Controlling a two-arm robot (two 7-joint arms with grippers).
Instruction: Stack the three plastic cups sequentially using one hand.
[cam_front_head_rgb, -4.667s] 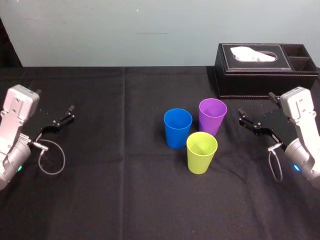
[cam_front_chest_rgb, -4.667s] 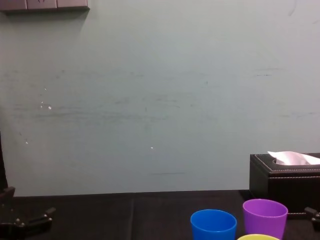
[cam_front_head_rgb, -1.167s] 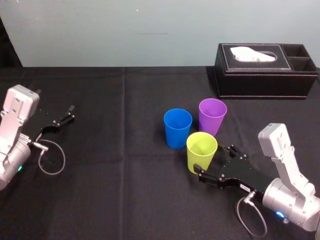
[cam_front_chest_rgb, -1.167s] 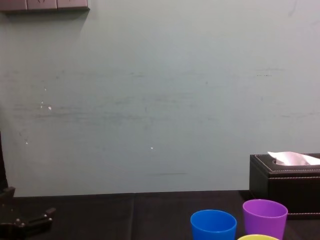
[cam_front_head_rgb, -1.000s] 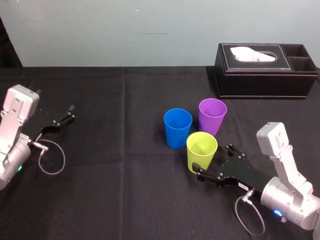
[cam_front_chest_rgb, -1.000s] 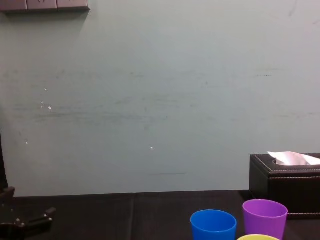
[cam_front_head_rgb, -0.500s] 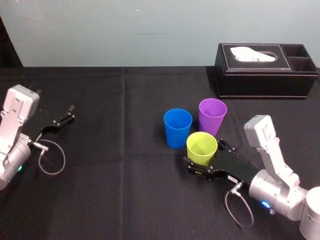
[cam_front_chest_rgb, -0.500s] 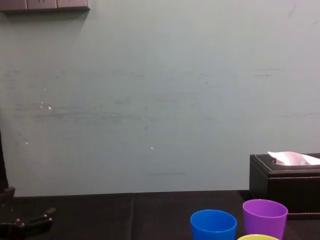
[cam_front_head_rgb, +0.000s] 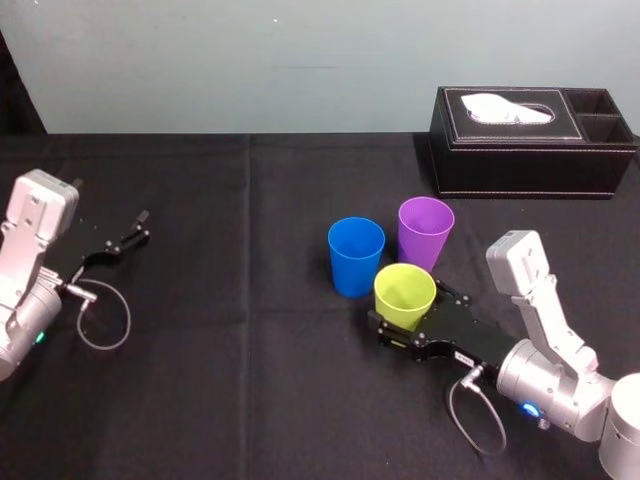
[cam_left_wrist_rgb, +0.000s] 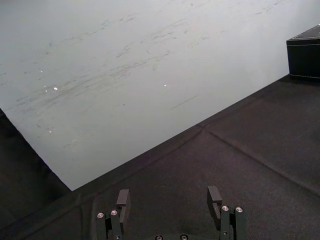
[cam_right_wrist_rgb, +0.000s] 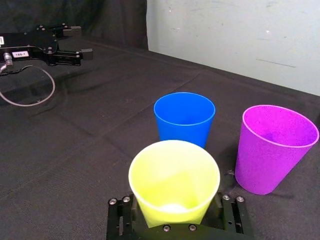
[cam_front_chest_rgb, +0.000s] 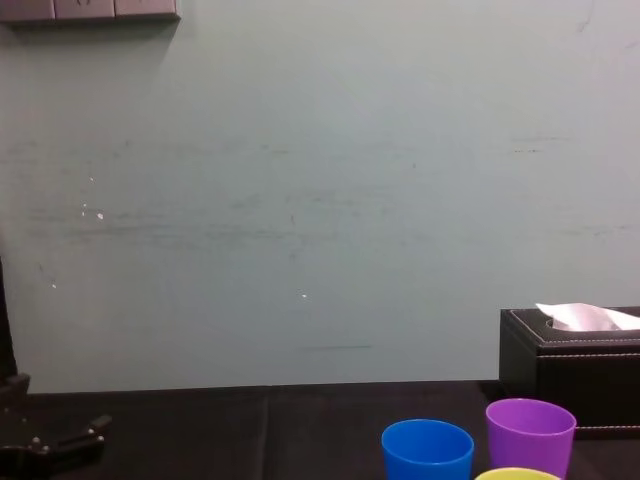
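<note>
Right pincer (cam_front_head_rgb: 405, 320) flanks smooth tapered yellow-green cup (cam_front_head_rgb: 405, 293); left pincer (cam_front_head_rgb: 141, 227) parked.

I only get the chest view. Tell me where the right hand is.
Observer: The right hand is around the base of the yellow-green cup.
Operator: Now give me the cup layout from above.
Observer: The yellow-green cup stands nearest the robot. The blue cup and the purple cup stand side by side behind it, blue on the robot's left. None is nested in another.
</note>
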